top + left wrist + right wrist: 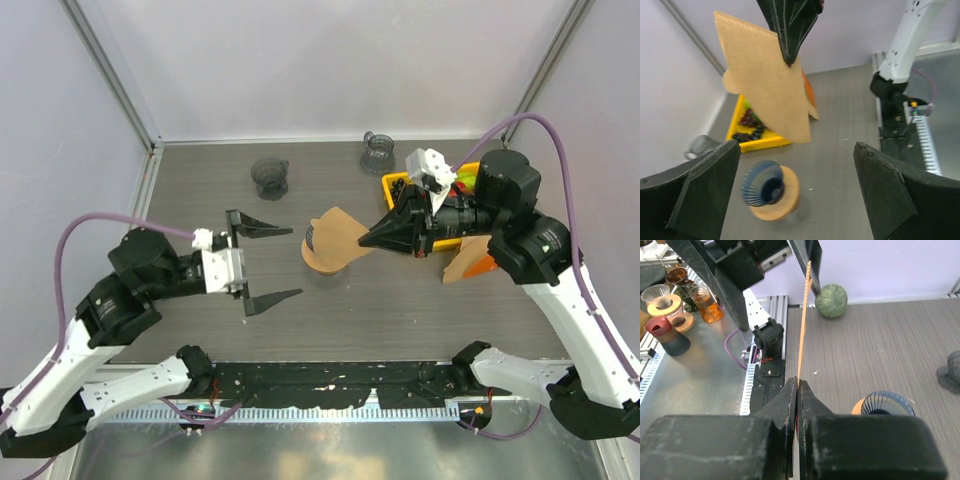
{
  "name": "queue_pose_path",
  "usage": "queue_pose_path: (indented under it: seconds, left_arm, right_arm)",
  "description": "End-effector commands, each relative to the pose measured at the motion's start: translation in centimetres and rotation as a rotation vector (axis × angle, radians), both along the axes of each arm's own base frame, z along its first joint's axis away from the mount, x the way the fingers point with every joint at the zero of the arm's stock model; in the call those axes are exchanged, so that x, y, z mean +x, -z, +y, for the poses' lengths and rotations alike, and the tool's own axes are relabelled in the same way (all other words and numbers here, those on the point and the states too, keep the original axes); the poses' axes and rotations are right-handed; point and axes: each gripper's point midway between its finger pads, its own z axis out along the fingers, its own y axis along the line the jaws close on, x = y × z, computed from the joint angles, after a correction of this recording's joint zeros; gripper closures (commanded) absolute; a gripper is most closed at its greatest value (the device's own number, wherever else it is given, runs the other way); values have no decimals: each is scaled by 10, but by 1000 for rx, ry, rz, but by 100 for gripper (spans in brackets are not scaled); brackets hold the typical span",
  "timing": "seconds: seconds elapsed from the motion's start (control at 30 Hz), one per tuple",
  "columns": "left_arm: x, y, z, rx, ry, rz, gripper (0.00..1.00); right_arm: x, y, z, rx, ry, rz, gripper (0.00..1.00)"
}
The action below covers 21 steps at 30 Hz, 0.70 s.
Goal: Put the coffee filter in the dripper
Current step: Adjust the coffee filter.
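A brown paper coffee filter (338,232) hangs flat in the air mid-table, pinched at its right edge by my right gripper (366,240), which is shut on it. In the right wrist view the filter (804,325) shows edge-on, rising from the shut gripper (798,389). The dripper (313,243), blue and ribbed on a round wooden base, sits on the table below the filter and is partly hidden by it. It also appears in both wrist views (765,187) (885,402). My left gripper (265,262) stands wide open left of the filter, holding nothing, and the filter (765,85) hangs ahead of its fingers (710,185).
A yellow tray (393,184) with small items sits at the back right, and a green ball (465,183) by the left wall. Two dark grey cups (270,177) (378,152) stand near the back wall. More brown paper and something orange (465,262) lie under the right arm.
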Motion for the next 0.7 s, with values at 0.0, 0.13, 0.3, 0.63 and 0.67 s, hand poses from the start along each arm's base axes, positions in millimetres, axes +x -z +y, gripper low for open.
queue_pose_path:
  seconds: [0.0, 0.13, 0.3, 0.63, 0.67]
  left_arm:
    - [-6, -18, -26, -137, 77, 248, 1]
    - [-3, -20, -42, -161, 106, 355, 6]
    - [-2, -14, -49, -147, 125, 369, 36]
    - [-7, 19, -49, 18, 180, 299, 100]
    - [-6, 25, -50, 42, 181, 305, 100]
  right_arm:
    - [-8, -23, 12, 82, -45, -52, 95]
    - [-15, -21, 19, 92, -65, -57, 95]
    - [-12, -19, 20, 117, -35, -84, 95]
    - [1, 26, 20, -134, -65, -73, 29]
    - [1, 26, 20, -141, -69, -84, 29]
